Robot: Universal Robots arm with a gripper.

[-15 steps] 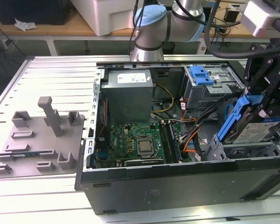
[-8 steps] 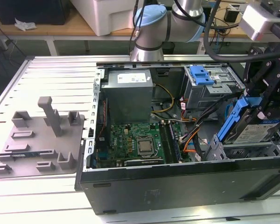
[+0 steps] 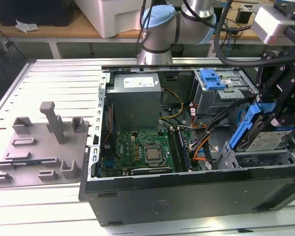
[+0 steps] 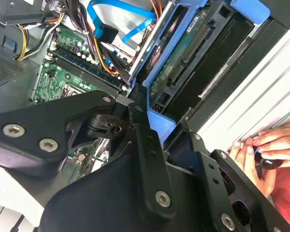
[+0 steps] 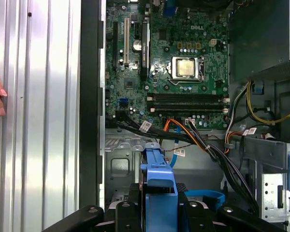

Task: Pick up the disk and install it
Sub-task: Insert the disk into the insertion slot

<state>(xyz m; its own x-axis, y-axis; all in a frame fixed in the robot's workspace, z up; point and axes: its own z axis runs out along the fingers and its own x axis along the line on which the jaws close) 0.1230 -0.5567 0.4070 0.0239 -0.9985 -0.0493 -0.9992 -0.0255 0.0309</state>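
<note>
Blue along the rail frame of the disk (image 3: pixel 265 140), silver on its face, blue-and-white on the label. Matte black all over the gripper (image 5: pixel 159 200). Green across the motherboard (image 3: pixel 142 150), striped with black slots. Plain grey on the power supply (image 3: pixel 136 98). Blue again, ribbed, on the plastic bracket (image 3: pixel 211 78). Orange, yellow and black through the cables (image 5: pixel 186 129). Black for the case wall (image 3: pixel 187 191). Pale silver with lengthwise grooves on the table (image 3: pixel 64 73), flat grey on the fixture tray (image 3: pixel 39 147).
</note>
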